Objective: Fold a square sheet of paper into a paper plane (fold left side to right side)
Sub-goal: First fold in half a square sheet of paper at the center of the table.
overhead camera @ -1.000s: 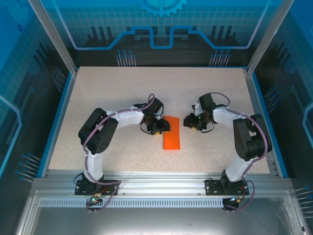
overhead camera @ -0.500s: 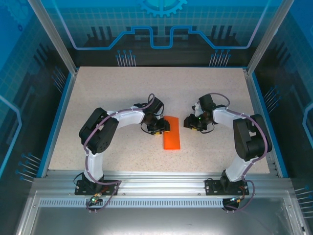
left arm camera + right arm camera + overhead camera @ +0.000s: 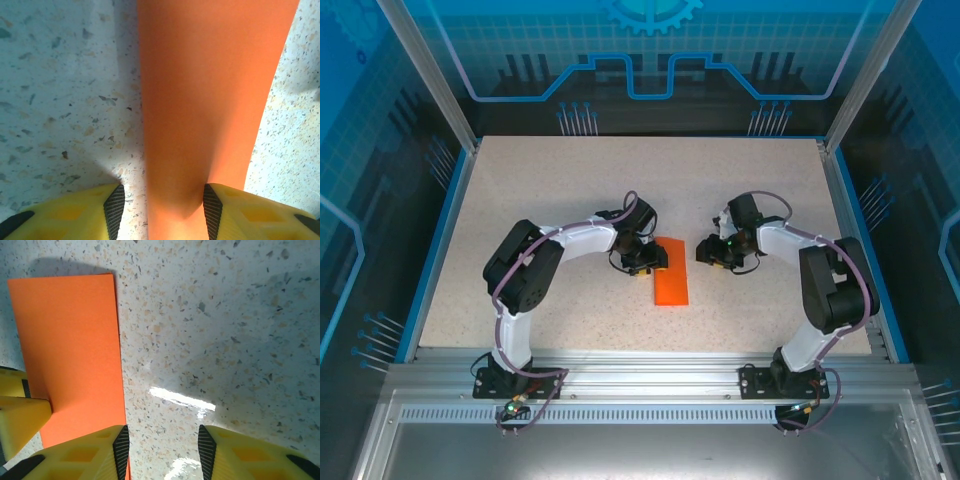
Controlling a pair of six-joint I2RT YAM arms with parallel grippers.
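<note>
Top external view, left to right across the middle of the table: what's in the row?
left arm → left gripper, at the paper's left edge → orange paper → right gripper, just off the paper → right arm

Sheet of paper (image 3: 672, 285) is laid at the centre of the table (image 3: 570, 190). Its left edge is straddled by the left gripper (image 3: 657, 262); the right gripper (image 3: 704, 250) is placed just right.
</note>
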